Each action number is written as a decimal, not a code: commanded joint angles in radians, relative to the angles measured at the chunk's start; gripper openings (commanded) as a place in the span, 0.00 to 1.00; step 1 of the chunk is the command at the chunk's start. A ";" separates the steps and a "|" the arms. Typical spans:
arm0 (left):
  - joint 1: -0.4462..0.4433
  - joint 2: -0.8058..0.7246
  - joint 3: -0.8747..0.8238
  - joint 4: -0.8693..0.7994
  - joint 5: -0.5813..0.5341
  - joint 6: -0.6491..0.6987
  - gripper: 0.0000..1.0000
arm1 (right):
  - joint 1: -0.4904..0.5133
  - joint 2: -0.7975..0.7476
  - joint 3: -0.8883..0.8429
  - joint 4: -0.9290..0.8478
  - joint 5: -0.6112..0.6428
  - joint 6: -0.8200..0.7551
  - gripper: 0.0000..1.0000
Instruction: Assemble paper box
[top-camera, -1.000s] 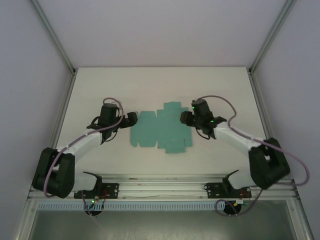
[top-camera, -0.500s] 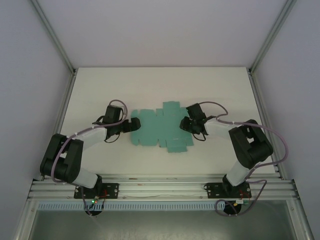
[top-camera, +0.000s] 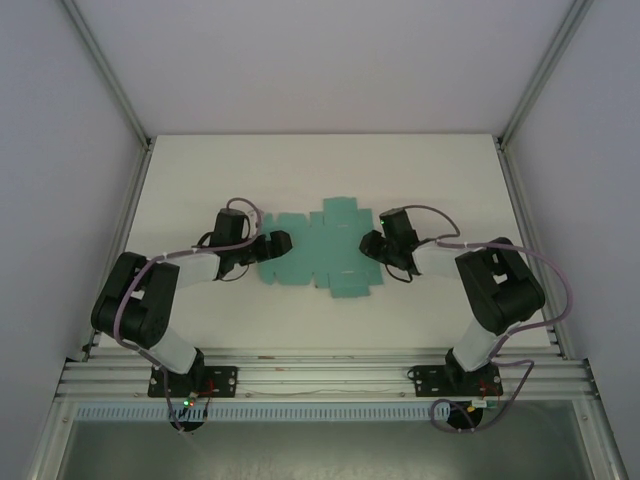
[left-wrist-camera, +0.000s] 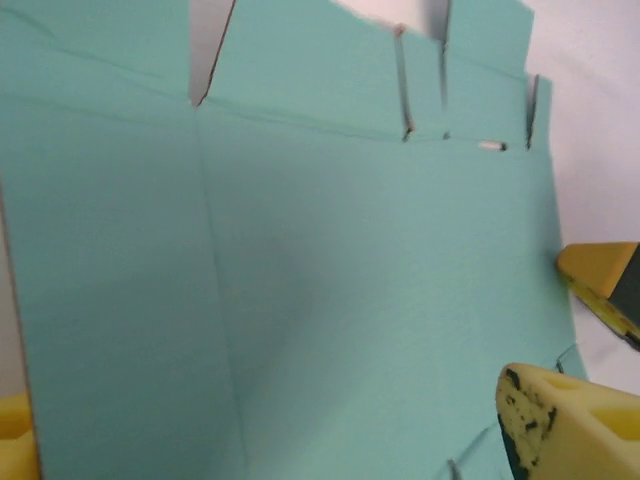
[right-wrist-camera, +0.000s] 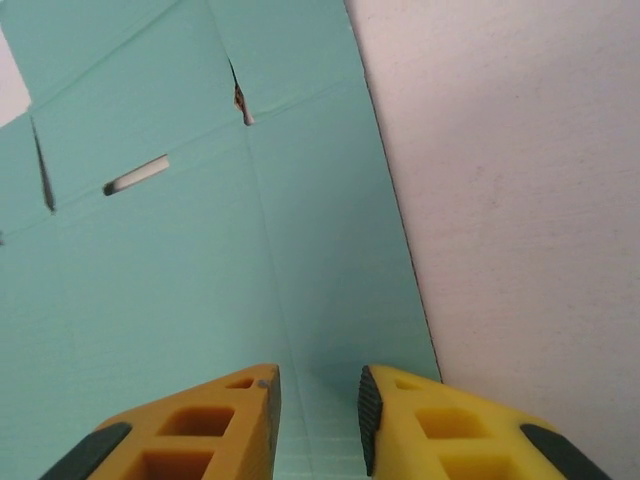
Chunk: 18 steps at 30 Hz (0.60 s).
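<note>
**Paper box** (top-camera: 318, 250): one teal card sheet, plain. It is lying flat and unfolded on the table (top-camera: 450, 170), at the centre of the overhead frame, with flaps and tabs sticking out along its upper and lower edges. We are seeing no panel lifted, so we are judging the folding as not yet begun.

**Left gripper** (top-camera: 274, 243): it is sitting at the sheet's left edge, with the arm reaching in low from the lower left. In the left wrist view its fingers (left-wrist-camera: 565, 420) are showing in the two lower corners, spread wide, and the card (left-wrist-camera: 300, 270) is running across the gap between them. They are clamping nothing. We are reading the wide spread as a way to straddle the end panel, either to pin it or to get under it.

**Right gripper** (top-camera: 371, 243): it is meeting the sheet's right edge, opposite the left one. In the right wrist view (right-wrist-camera: 315, 425) the fingers are sitting at the lower middle with only a narrow gap, over the card's right border where it meets bare table. We cannot tell whether they are touching the card. We are judging this spot as chosen to hold or lift that border along its crease.

**Slot** (right-wrist-camera: 135, 175): a small cut in the upper left of that view, lying open and unused, presumably waiting for a tab.
</note>
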 joint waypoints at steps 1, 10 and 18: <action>-0.003 -0.003 -0.014 0.111 0.067 -0.038 0.80 | -0.009 0.058 -0.069 -0.080 -0.022 0.015 0.29; -0.002 -0.076 -0.072 0.189 0.062 -0.070 0.36 | -0.030 0.042 -0.111 0.022 -0.101 -0.024 0.29; -0.002 -0.144 -0.092 0.259 0.081 -0.067 0.00 | -0.042 -0.097 -0.103 -0.012 -0.105 -0.118 0.37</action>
